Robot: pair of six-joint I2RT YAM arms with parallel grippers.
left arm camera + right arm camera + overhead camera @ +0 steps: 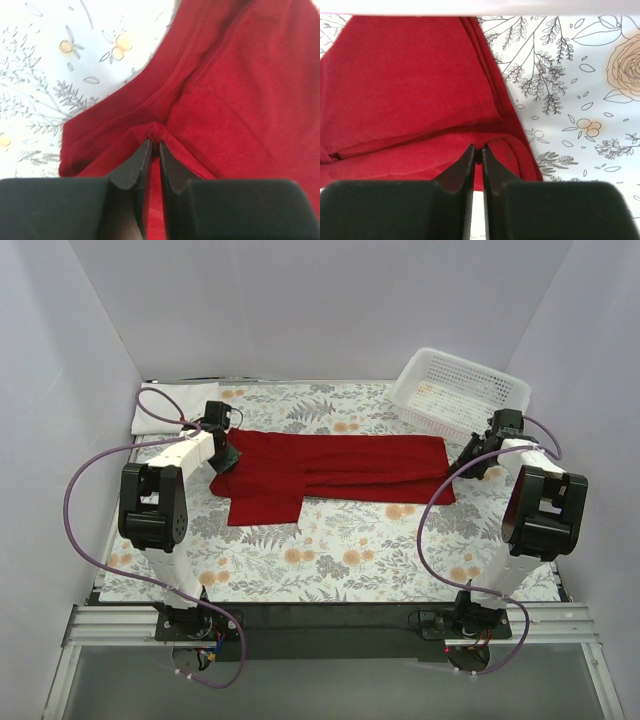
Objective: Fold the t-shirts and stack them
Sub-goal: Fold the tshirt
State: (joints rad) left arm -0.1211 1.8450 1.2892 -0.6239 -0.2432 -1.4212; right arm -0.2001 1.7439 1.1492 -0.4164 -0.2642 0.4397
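Top external alone shows the folded white t-shirt (165, 408). Left claw (155, 141) pinches the red t-shirt (240, 100); right claw (477, 149), nearly together, touches its hem.

Hidden under the left gripper (226, 454): one corner of the red t-shirt (340, 465). Crossed by a purple cable (165, 420): part of the white t-shirt (187, 398). Cut off by both wrist views' edges: red cloth. Blurry white strip (480, 7) atop the right wrist view; no telling what.
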